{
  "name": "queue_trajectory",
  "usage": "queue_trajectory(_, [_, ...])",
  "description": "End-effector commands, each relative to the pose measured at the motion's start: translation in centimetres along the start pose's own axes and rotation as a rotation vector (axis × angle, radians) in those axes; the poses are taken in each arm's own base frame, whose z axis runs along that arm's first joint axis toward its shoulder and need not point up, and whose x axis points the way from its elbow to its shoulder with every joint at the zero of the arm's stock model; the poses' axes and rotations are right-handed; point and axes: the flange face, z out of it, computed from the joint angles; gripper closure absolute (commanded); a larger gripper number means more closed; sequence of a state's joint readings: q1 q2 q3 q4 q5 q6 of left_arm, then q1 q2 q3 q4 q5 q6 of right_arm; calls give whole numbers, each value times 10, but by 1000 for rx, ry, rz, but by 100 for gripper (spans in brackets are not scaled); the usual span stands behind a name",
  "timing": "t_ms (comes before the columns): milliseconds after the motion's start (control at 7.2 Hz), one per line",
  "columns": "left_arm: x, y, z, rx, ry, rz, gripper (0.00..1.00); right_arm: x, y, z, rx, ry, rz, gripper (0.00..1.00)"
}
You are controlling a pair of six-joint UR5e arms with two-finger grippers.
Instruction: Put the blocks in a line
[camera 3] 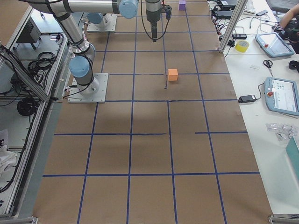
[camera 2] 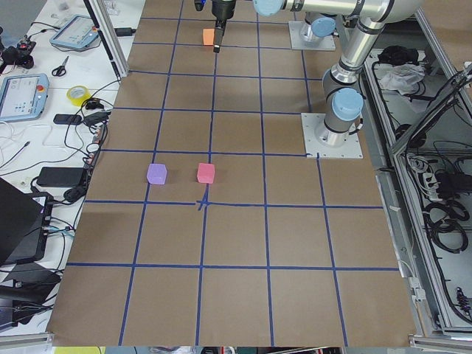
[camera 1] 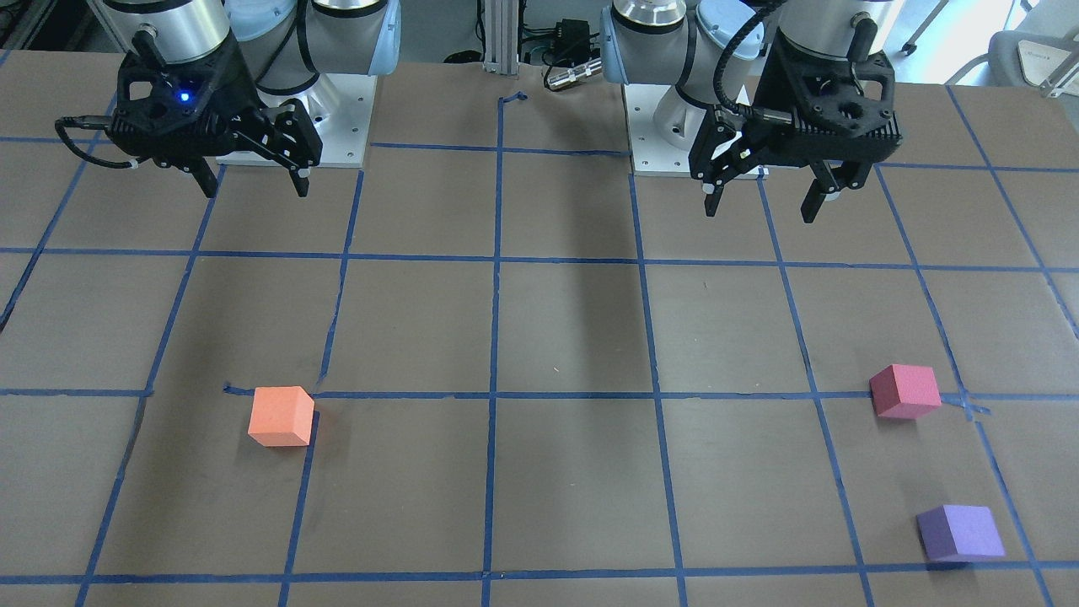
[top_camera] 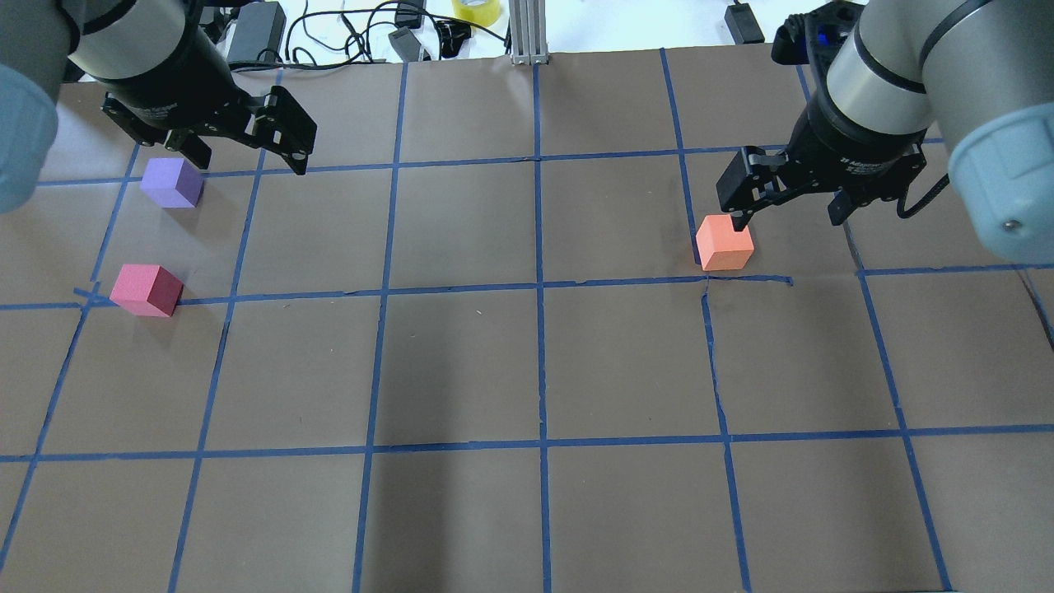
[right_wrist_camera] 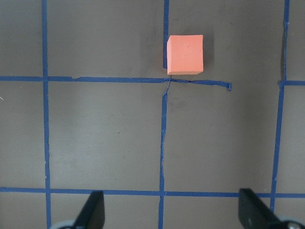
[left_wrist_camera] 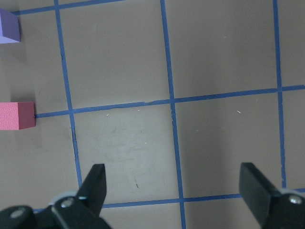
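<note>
While both arms hang over the brown table [camera 1: 573, 337], we see the left gripper [camera 1: 763, 202] spread wide with nothing between its fingers, and the right gripper [camera 1: 253, 187] is released and empty in the same way. Both sit toward the robot's edge of the table, well apart from each other.

The orange block [camera 1: 281, 416] lies alone on the robot's right side, flat on the table at a crossing of the blue tape [camera 1: 494, 337]. From the right wrist camera it sits well ahead of the open fingers.

On the robot's left side we find the pink block [camera 1: 905, 391] beside a tape crossing, and the purple block [camera 1: 960, 533] lies near it but not touching (a little farther from the robot). Only the edges of these two show in the left wrist camera, off to one side of the fingers. Neither gripper touches any block.
</note>
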State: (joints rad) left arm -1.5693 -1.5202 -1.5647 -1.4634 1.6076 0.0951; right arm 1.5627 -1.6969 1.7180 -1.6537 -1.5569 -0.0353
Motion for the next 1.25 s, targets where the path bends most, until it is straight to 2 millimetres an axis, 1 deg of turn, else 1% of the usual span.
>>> queue_trajectory(0, [0, 0, 0, 0, 0, 0, 0, 0, 0, 1, -2, 0, 0, 0])
queue_trajectory(417, [1, 1, 5, -11, 1, 0, 0, 1, -1, 1, -2, 0, 1, 0])
queue_trajectory(1111, [1, 3, 4, -8, 1, 2, 0, 1, -1, 1, -2, 2, 3, 0])
